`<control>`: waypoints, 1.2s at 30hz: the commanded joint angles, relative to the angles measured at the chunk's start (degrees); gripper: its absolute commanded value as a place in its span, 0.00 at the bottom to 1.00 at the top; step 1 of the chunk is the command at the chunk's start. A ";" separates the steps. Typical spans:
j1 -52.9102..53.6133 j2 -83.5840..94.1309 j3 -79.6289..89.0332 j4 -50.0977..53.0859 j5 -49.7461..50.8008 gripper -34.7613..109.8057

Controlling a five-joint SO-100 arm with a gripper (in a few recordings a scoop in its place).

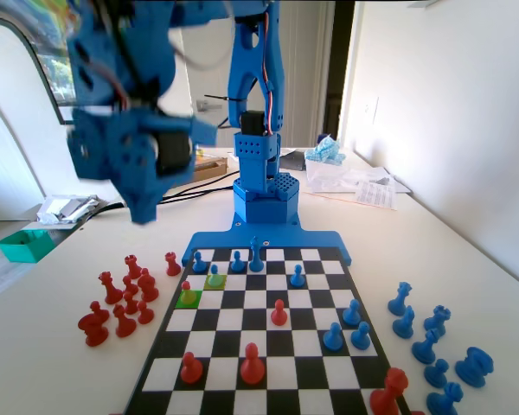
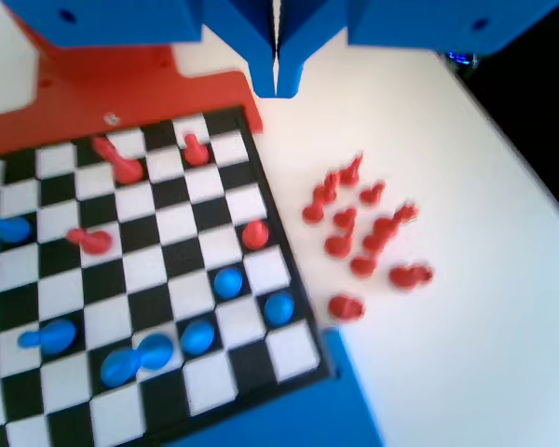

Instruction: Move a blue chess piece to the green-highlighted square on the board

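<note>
Writing: none could be read (the sheet of paper (image 1: 374, 194) on the far table was too small).
Surface: a white table (image 1: 467, 259) by a white wall.
Gripper (image 2: 277, 82): jaws pressed together, empty, raised above the board's (image 1: 268, 341) edge near the captured red pieces (image 2: 363, 233).
Blue chess piece (image 1: 214, 277): stood on the paler yellow-green square.
Green-highlighted square (image 1: 187, 299): held a red pawn (image 1: 186, 291).

Blue arm (image 1: 253, 112) all bright blue plastic, blocky segments, black servo blocks showing, thin dark and red cables along upright. Perforated hexagonal base. Gripper (image 2: 277, 79): two blue wedge tips.
</note>
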 commanded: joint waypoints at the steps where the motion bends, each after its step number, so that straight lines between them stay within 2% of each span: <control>1: 0.35 0.26 2.99 -5.36 1.85 0.28; 10: -0.18 -0.79 11.60 -17.23 4.22 0.33; 36: -1.05 -9.84 13.89 -20.57 2.64 0.32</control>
